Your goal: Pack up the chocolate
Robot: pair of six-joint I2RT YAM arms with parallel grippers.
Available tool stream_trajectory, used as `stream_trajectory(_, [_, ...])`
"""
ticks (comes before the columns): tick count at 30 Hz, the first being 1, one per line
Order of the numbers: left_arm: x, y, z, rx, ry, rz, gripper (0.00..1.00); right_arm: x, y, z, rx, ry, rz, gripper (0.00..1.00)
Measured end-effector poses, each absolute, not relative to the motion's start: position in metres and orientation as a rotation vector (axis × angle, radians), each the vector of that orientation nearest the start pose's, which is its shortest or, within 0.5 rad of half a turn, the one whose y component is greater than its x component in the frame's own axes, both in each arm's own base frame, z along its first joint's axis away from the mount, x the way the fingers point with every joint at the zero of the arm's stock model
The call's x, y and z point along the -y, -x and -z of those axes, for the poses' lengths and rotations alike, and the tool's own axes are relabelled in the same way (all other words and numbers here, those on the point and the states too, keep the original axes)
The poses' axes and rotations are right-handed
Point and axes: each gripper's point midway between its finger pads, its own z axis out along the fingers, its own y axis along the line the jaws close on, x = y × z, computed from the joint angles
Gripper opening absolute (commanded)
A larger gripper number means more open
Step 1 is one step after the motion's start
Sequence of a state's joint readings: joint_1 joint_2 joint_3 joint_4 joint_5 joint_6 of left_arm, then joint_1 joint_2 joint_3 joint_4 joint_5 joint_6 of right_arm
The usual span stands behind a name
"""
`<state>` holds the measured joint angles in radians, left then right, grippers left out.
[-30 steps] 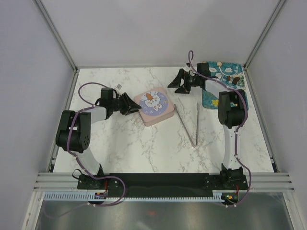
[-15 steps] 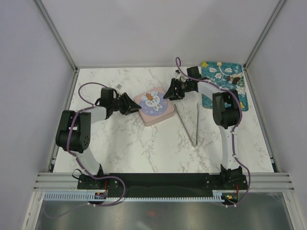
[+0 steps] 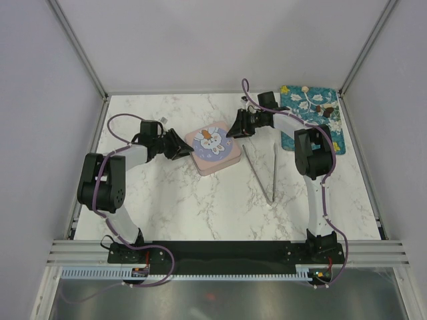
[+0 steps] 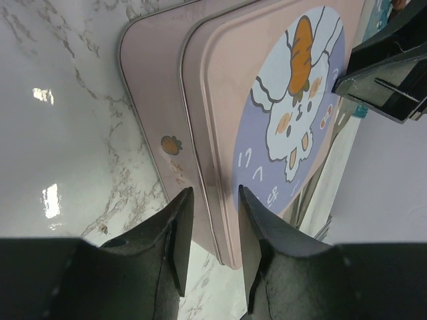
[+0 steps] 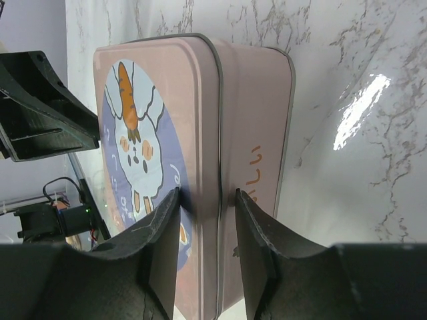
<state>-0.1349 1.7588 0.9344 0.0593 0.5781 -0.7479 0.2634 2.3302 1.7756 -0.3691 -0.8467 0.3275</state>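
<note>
The right hand (image 5: 207, 200) has left the blue cloth (image 3: 308, 95), where the chocolate (image 3: 327, 109) lies well behind it, and now pinches the pink bunny tin (image 3: 213, 150) by its lid rim opposite the gripping left hand (image 4: 210, 200), ready for opening.

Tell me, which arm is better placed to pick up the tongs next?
Right, probably. The tongs lie right of the pink tin, close to the right claw on its far corner; the left claw grips the tin's opposite side, with the tin in the way.
</note>
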Motion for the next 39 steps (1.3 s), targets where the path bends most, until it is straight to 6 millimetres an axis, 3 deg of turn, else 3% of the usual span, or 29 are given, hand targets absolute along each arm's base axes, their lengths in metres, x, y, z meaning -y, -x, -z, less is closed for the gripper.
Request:
stream_trajectory(4, [0.165,-0.389,-0.077,-2.424,0.461,1.045,0.43,-0.272,-0.465,-0.06,-2.475,0.292,-1.302,0.37])
stream_trajectory(11, [0.164,-0.422,-0.153,-2.263,0.366,1.034,0.45,-0.273,-0.465,-0.062,-2.486,0.269,-1.297,0.36])
stream_trajectory(13, [0.17,-0.427,-0.163,-2.231,0.331,1.049,0.43,-0.273,-0.466,-0.062,-2.488,0.264,-1.296,0.34])
stream_trajectory(17, [0.184,-0.43,-0.142,-2.262,0.303,1.072,0.43,-0.275,-0.466,-0.062,-2.497,0.244,-1.298,0.32])
stream_trajectory(21, [0.194,-0.425,-0.085,-2.38,0.343,1.094,0.42,-0.275,-0.467,-0.062,-2.503,0.221,-1.298,0.32])
stream_trajectory(24, [0.201,-0.429,-0.087,-2.349,0.306,1.154,0.42,-0.276,-0.467,-0.061,-2.507,0.208,-1.293,0.31])
stream_trajectory(30, [0.2,-0.432,-0.086,-2.338,0.297,1.148,0.42,-0.272,-0.475,-0.062,-2.529,0.143,-1.238,0.48])
stream_trajectory(32, [0.2,-0.432,-0.086,-2.336,0.293,1.147,0.42,-0.269,-0.481,-0.062,-2.535,0.111,-1.187,0.49])
stream_trajectory(35, [0.2,-0.432,-0.085,-2.336,0.292,1.147,0.42,-0.258,-0.498,-0.067,-2.519,0.06,-1.112,0.44])
stream_trajectory(39, [0.2,-0.433,-0.086,-2.333,0.29,1.147,0.42,-0.248,-0.519,-0.086,-2.459,0.027,-1.078,0.19])
